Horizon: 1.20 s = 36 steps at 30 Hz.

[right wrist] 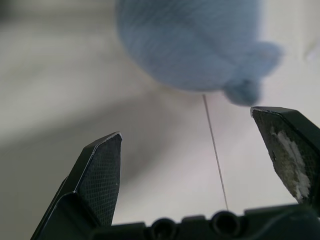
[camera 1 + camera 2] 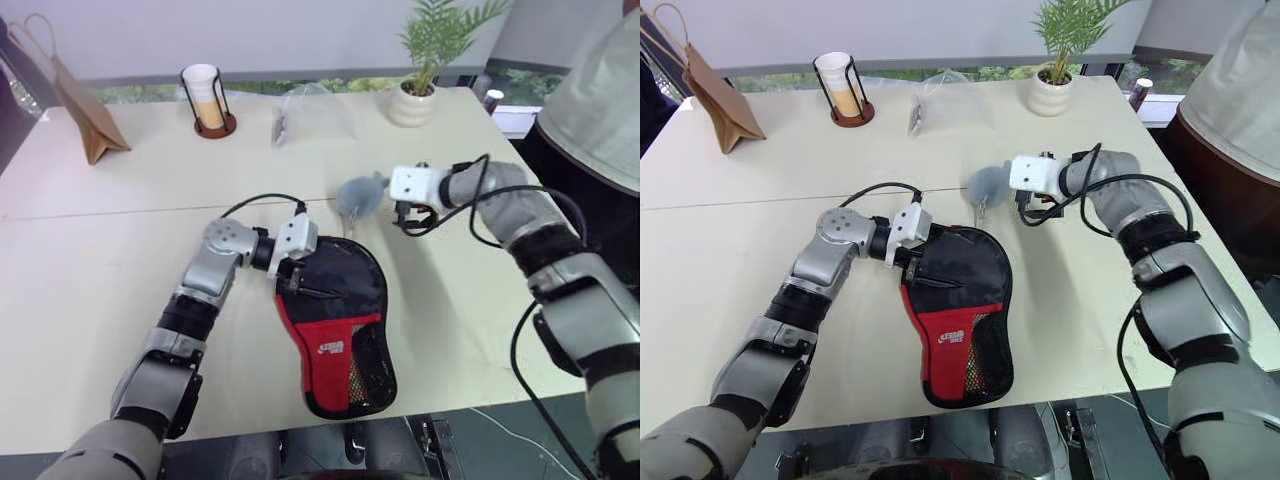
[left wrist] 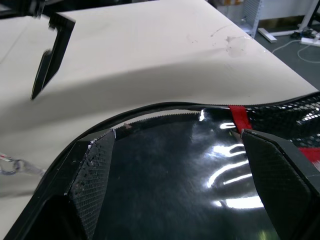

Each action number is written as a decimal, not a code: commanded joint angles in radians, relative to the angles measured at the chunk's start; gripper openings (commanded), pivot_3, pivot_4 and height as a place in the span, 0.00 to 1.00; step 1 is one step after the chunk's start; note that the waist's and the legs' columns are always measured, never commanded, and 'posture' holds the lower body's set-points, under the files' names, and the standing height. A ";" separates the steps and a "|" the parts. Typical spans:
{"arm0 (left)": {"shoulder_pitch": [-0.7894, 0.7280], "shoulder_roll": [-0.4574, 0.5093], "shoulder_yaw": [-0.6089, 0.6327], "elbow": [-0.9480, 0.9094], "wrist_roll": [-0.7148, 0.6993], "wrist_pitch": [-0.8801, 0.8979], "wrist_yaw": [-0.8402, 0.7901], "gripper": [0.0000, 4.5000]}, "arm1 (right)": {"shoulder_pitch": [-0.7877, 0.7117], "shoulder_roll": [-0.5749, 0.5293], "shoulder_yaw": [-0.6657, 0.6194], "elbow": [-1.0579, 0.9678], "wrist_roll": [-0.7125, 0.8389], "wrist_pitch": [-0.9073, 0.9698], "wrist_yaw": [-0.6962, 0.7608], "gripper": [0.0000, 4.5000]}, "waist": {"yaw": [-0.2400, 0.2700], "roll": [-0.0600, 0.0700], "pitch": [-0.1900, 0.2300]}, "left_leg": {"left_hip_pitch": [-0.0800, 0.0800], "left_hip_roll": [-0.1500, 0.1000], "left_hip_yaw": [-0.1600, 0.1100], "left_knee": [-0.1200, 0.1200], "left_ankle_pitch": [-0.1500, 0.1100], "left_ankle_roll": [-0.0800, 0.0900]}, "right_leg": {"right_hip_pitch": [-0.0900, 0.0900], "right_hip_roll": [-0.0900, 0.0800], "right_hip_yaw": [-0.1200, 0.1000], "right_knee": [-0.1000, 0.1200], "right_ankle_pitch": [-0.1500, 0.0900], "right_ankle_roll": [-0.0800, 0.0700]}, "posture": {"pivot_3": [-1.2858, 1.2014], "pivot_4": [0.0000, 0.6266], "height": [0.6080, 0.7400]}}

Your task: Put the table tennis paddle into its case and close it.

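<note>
With the case [image 2: 340, 325] lying flat at frame centre, left gripper [image 2: 292, 275] spread wide over its top edge, holding nothing, right gripper [image 2: 405, 215] likewise wide and empty beside the blue-grey plush toy [image 2: 360, 195].

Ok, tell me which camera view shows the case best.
The left eye view: the whole case lies flat on the table, with its red panel, logo and mesh showing. The right eye view shows the same. The left wrist view gives a glossy close-up of one part. The right wrist view faces a blue fluffy thing.

light: bright, even | glare: case [image 3: 200, 185] | blur: fluffy blue ball [image 1: 195, 45]
</note>
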<state>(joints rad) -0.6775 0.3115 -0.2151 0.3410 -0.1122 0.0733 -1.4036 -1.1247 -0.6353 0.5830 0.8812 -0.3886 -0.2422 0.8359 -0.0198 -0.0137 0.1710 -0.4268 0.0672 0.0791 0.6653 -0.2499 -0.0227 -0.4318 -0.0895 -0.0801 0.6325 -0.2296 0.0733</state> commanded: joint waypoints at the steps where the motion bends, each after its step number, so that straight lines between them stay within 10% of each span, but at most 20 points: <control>1: 0.020 0.014 -0.016 -0.058 -0.021 0.048 0.023 0.92 | -0.086 0.036 0.004 0.114 -0.069 -0.133 -0.076 1.00 | 0.000 0.001 0.001 | 0.000 0.000 0.000 0.000 0.000 0.000 | 0.000 0.000 0.000 0.000 0.000 0.000 | 0.52 0.24 1.00; 27: 0.112 0.051 -0.095 -0.145 -0.014 0.150 0.138 0.92 | -0.247 0.218 0.055 0.386 -0.284 -0.278 -0.151 1.00 | 0.003 0.004 0.002 | 0.001 0.000 0.000 0.000 0.001 -0.001 | 0.000 0.000 0.000 0.002 0.000 0.000 | 0.52 0.24 1.00; 36: 0.143 0.054 -0.121 -0.149 0.006 0.174 0.173 0.93 | -0.252 0.226 0.042 0.400 -0.277 -0.273 -0.117 0.13 | 0.004 0.004 0.002 | 0.001 0.000 0.000 0.000 0.001 -0.001 | 0.000 0.000 0.001 0.002 0.000 0.000 | 0.52 0.24 1.00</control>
<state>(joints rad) -0.5450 0.3686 -0.3100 0.1926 -0.1173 0.2369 -1.2422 -1.3466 -0.4110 0.6417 1.2823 -0.6731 -0.5146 0.7101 -0.0158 -0.0095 0.1730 -0.4254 0.0674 0.0794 0.6653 -0.2494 -0.0237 -0.4313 -0.0895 -0.0795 0.6344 -0.2296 0.0731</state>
